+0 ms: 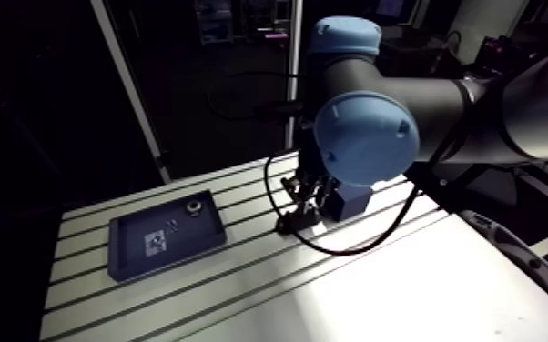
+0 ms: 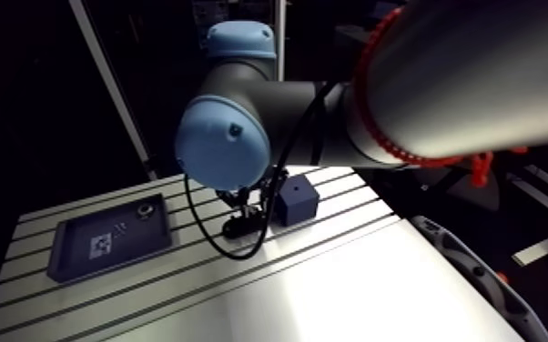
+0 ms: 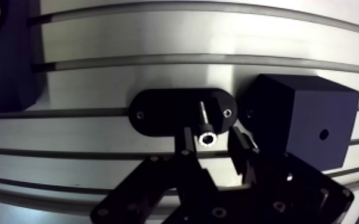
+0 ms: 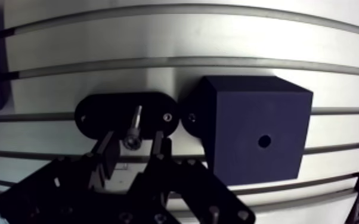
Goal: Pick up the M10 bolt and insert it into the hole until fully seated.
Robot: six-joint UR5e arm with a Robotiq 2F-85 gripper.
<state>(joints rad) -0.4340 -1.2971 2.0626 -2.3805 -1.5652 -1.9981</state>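
Two fingers (image 3: 188,143): spread, one on each side of the bolt's head with a gap on both sides; I have closed on nothing.
Gripper (image 3: 212,142): low over the plate with the head midway between my fingertips, which I judge to be the line-up for a grasp.
M10 bolt (image 3: 205,126): on the black oval plate, socket head towards me, shank running away to the plate's middle.
Black oval plate (image 3: 158,113): held to the table by a screw at each end, just beside the cube; I take it to be there to offer the bolt at a known spot.
Cube (image 3: 301,119): dark block beside my fingers, one corner almost touching the plate's end.
Hole (image 3: 324,134): small, in the cube's top face, so I expect the bolt must go in from above once lifted.
Tray (image 1: 200,238): well apart across the table (image 1: 241,300), holding a ring-like part (image 1: 192,210) and a printed tag; I judge it has no part in this step.
Hard to make out: whether the bolt stands in a socket of the plate or only leans on it; its thread; how deep the hole goes.
Hidden: in the arm view my own wrist joint (image 1: 365,138) covers the fingers and the bolt, and part of the cube; in the wrist view the tray is cut off to one corner.
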